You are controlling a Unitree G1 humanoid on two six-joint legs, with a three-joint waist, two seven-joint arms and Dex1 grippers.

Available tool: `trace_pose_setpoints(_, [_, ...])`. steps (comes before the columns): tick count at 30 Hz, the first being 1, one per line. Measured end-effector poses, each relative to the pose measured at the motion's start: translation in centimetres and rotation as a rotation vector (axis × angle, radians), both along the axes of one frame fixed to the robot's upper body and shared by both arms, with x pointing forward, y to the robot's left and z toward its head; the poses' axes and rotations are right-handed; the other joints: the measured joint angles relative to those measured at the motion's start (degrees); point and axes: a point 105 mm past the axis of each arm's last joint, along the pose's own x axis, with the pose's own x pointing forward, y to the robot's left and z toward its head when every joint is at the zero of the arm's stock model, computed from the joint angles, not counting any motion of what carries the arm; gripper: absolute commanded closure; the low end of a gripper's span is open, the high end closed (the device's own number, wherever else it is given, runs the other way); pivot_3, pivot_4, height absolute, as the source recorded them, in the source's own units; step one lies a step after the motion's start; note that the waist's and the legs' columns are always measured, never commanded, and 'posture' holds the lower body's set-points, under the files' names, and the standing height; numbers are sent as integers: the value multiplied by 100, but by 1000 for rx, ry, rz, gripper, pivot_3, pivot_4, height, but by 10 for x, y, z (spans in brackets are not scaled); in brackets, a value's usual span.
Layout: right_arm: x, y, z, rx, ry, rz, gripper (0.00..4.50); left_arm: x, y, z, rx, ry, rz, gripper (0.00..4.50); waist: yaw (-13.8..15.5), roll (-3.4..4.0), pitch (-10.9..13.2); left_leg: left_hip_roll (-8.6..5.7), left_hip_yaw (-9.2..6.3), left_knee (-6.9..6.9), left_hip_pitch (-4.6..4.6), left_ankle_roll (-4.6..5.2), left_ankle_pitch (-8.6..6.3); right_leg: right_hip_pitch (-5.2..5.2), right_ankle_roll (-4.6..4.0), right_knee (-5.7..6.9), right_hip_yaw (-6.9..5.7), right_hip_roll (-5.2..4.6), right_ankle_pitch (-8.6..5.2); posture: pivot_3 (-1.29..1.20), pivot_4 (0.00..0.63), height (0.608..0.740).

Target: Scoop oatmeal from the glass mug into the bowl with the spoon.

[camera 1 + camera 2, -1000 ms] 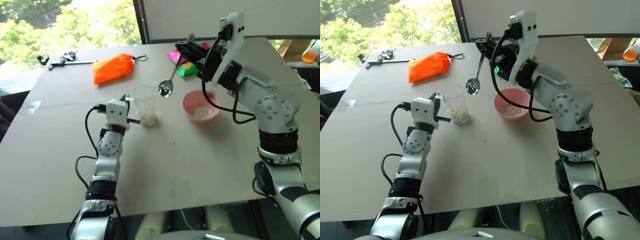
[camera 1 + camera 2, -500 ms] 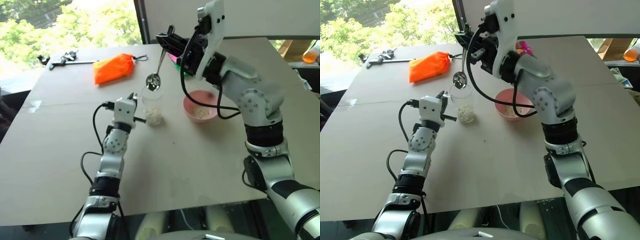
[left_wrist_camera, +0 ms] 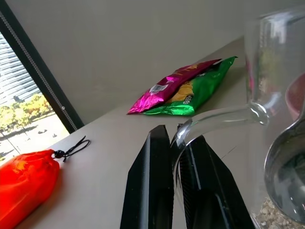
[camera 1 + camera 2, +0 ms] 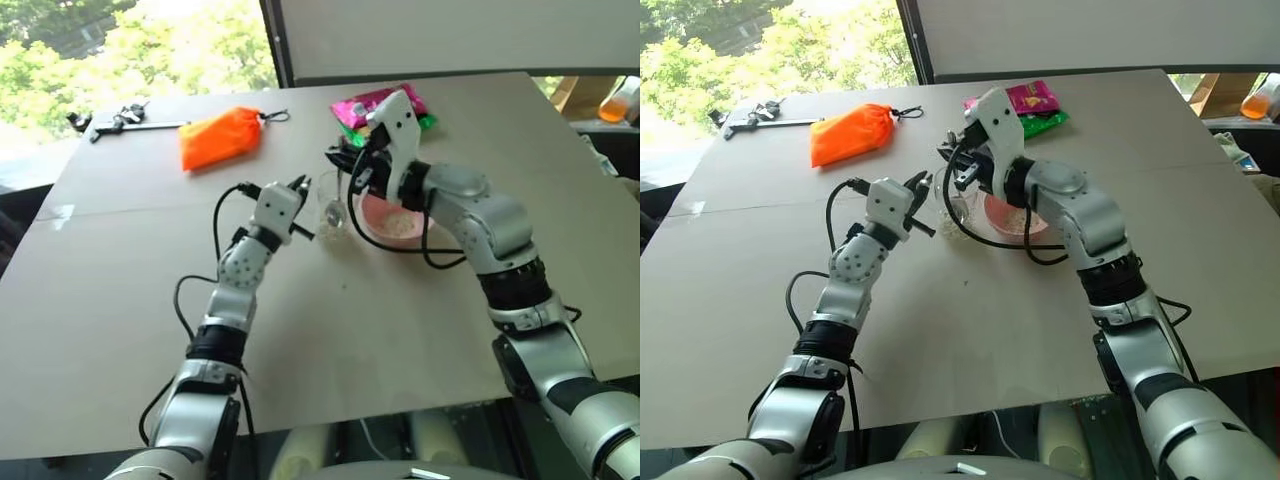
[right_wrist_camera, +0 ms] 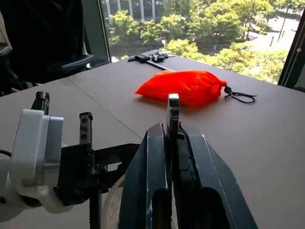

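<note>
The glass mug (image 4: 331,207) stands just left of the pink bowl (image 4: 398,228), a little oatmeal (image 3: 270,213) in its bottom. My left gripper (image 3: 175,136) is shut on the mug's clear handle (image 3: 217,120). My right gripper (image 5: 172,128) is shut on the spoon's handle (image 5: 172,110) and hovers over the mug (image 4: 953,214). The spoon's oval bowl (image 3: 287,160) hangs inside the glass, just above the grains. My right hand hides part of the bowl (image 4: 1018,222), which holds some oatmeal.
An orange drawstring bag (image 4: 221,137) lies at the back left, with a black and silver tool (image 4: 122,120) beyond it. A pink and a green snack packet (image 4: 362,103) sit behind the bowl. An orange bottle (image 4: 620,100) stands off the table at the far right.
My right arm swung left and came down, bringing the spoon from above the table into the mug. My left gripper shifted the mug to the right, closer to the bowl.
</note>
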Motion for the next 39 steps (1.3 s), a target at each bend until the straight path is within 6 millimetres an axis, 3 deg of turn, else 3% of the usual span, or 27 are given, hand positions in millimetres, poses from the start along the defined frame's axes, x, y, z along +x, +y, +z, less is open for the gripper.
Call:
trace_pose_setpoints(7, [6,-6,-9,54,132,-61,4500,4,0,0,23,-6,-26,4483,-57,0,0,0,-1,0,0,0,0,-2,0,3,0,0,0,0,150,740])
trace_pose_setpoints(19, [-3,-4,-19,67,171,-64,4500,4,-4,-1,28,-8,-54,4483,-65,0,0,0,0,2,0,0,0,-2,0,6,2,0,0,0,150,740])
trace_pose_setpoints(30, [11,-22,-29,343,533,-195,4500,3,-5,-1,31,-12,-62,4483,-75,1,0,0,2,2,0,-1,1,-7,0,13,6,1,0,0,150,740])
trace_pose_setpoints(39, [16,-33,-18,409,582,-218,4500,3,-5,-1,24,-17,-60,4483,-77,1,-1,0,7,2,0,-1,1,-15,0,26,8,0,0,0,150,740])
